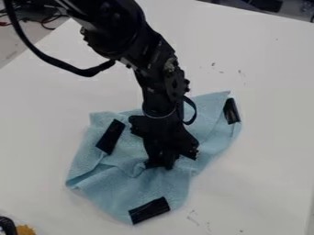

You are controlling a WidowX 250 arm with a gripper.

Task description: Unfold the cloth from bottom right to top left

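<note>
Cannot tell from this angle whether spread, pressed together or pinching fabric: see gripper, pointing down against or just above the lower middle of the blue cloth. Around it, find the cloth rumpled and partly folded on the white table, with creases close by. For reference, use the black strips on the fabric: left strip, right strip, bottom strip.

Judge the step in hand as taking up the folded layer, with unfolding incomplete. For the next move, confirm a hold on the upper layer only; then raise slightly, draw toward the top left, lower and release. Avoid catching the layer beneath, to prevent dragging the whole cloth.

Farther out, note the arm, entering at the top edge left of centre, slanting down to the right, then dropping almost vertically at the wrist. Note also the cable, looping out to the left.
</note>
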